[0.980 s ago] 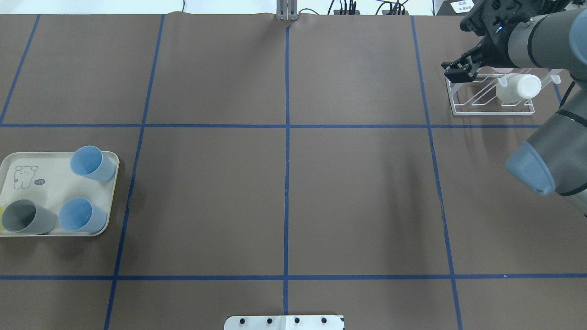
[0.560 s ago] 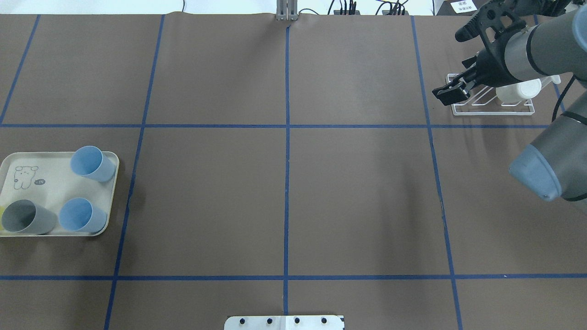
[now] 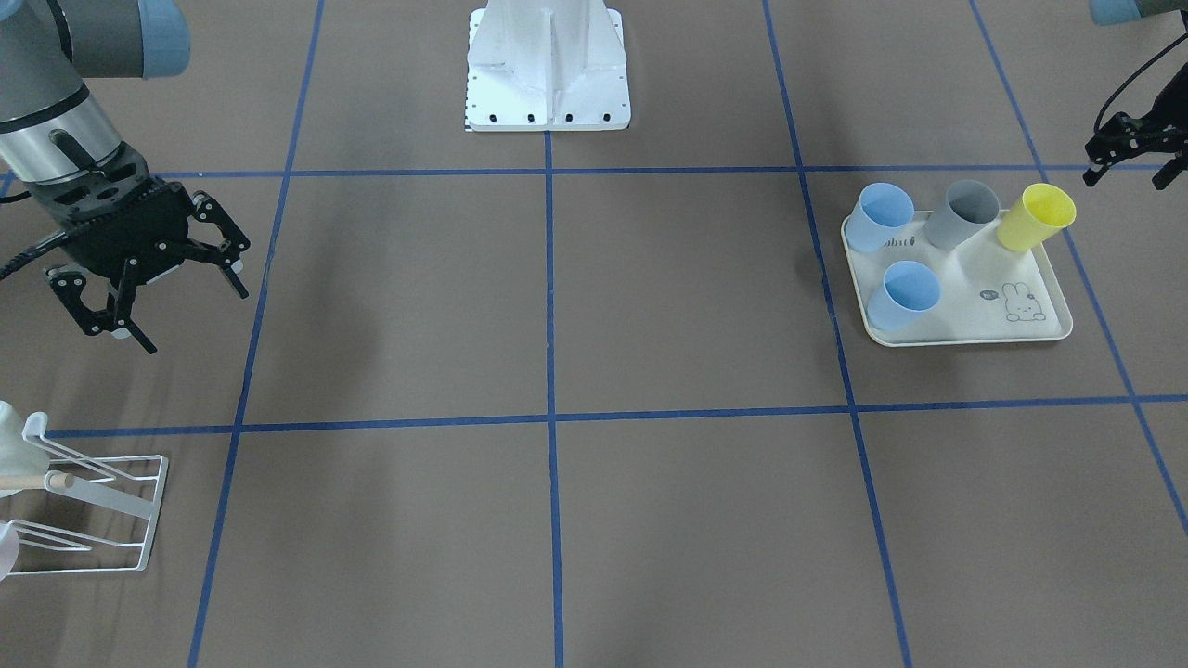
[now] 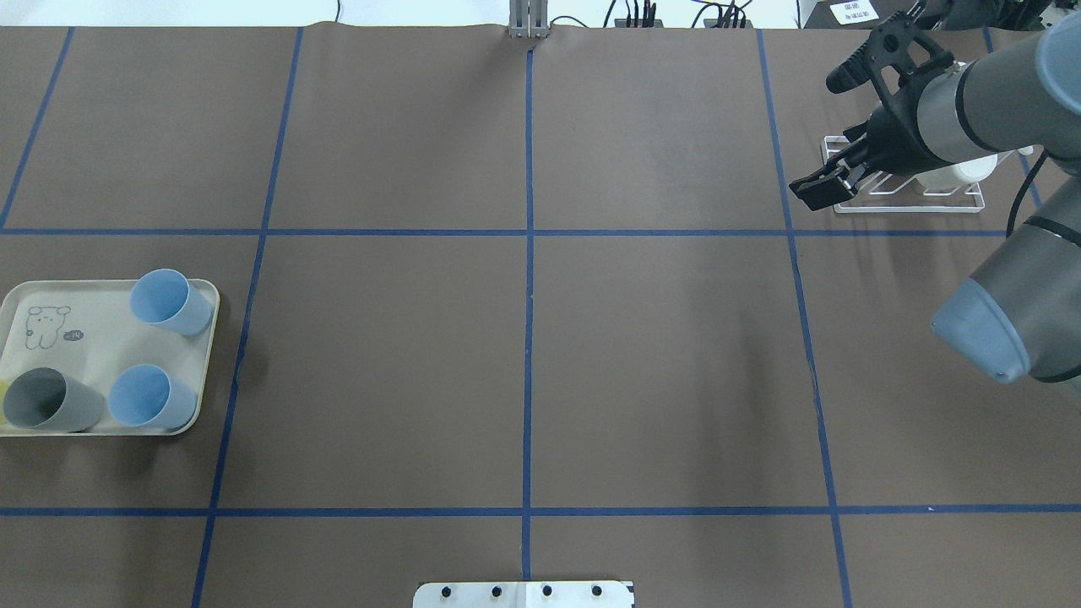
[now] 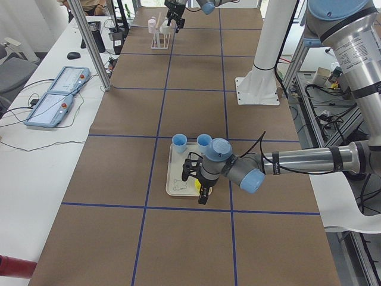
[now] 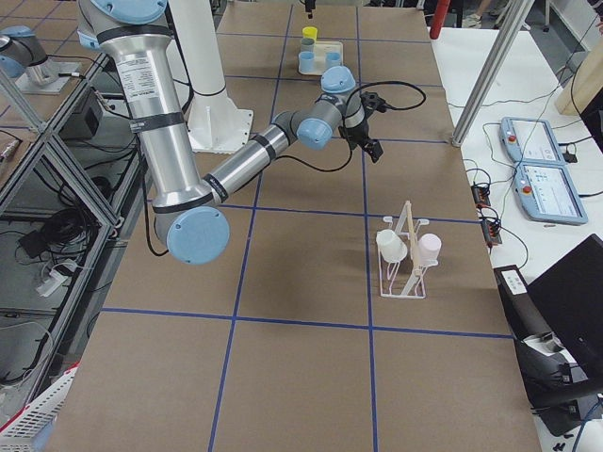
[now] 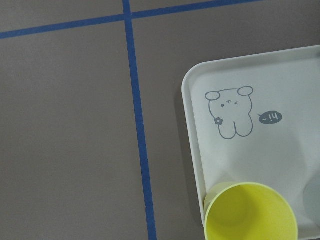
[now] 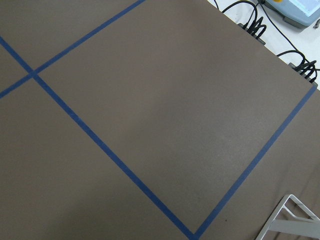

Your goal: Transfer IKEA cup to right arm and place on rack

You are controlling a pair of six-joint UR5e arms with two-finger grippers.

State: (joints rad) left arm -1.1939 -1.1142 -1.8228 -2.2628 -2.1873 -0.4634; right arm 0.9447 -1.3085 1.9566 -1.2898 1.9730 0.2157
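A cream rabbit-print tray (image 3: 974, 320) holds two blue cups (image 3: 882, 215) (image 3: 908, 294), a grey cup (image 3: 963, 213) and a yellow cup (image 3: 1035, 215). My left gripper (image 3: 1126, 172) hovers beside the tray's yellow-cup corner, open and empty. The left wrist view looks down on the yellow cup (image 7: 250, 212). The white wire rack (image 4: 908, 201) stands at the far right and carries a white cup (image 4: 954, 175). My right gripper (image 4: 832, 133) is open and empty, just off the rack's end on the table-centre side. It also shows in the front-facing view (image 3: 190, 311).
The rack in the right side view (image 6: 405, 266) holds a white cup (image 6: 391, 247) and a pale pink cup (image 6: 429, 248). The robot's white base (image 3: 548, 65) stands at mid-table. Blue tape lines divide the brown mat. The right arm's elbow (image 4: 996, 333) hangs over the right side.
My right gripper, open, has drawn back from the rack toward the table centre, with the white cup staying on the rack. The tray and its cups have not moved.
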